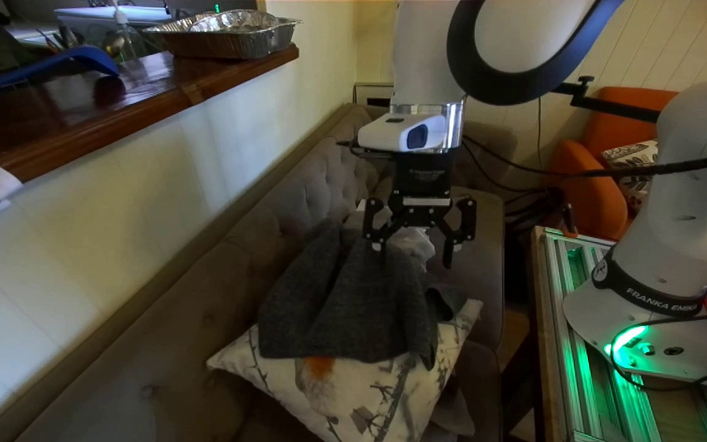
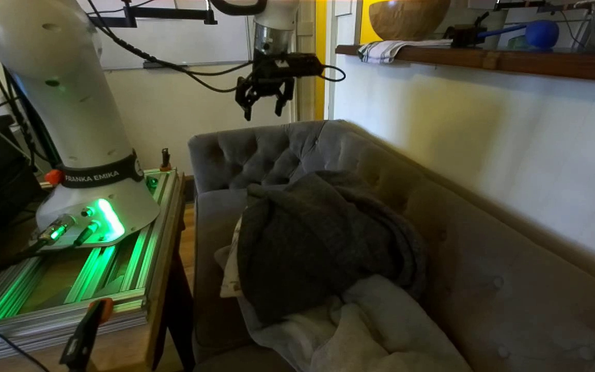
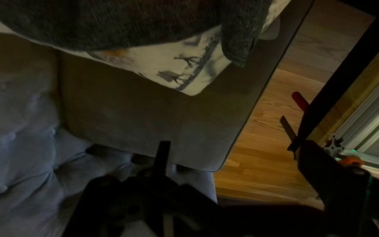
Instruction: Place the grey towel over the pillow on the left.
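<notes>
The dark grey cloth towel (image 1: 353, 301) lay draped over the white pillow (image 1: 384, 393) printed with grey twigs and a rust-orange patch. Its surface was matt and faintly flecked, raised in soft folds; one edge ran across the pillow, leaving a printed part uncovered, and in the wrist view a narrow flap reached over the pillow's side. In an exterior view a pale, crumpled cloth (image 2: 380, 336) met the towel's edge. All three lay on the grey upholstered sofa (image 2: 483, 268) with a tufted back. A stretch of seat (image 3: 176, 115) separated the pillow from the sofa's front edge, beyond which showed honey-brown floorboards (image 3: 265, 144). The black jointed fingers (image 2: 279, 107) hung spread in mid-air, higher than the towel and well apart from it. Past the floor gap stood the wooden tabletop (image 2: 129, 343) topped with aluminium rails (image 2: 70, 319), running alongside the sofa. Above the sofa back, a polished red-brown wooden ledge (image 1: 151, 112) jutted from the white wall (image 1: 145, 202).
</notes>
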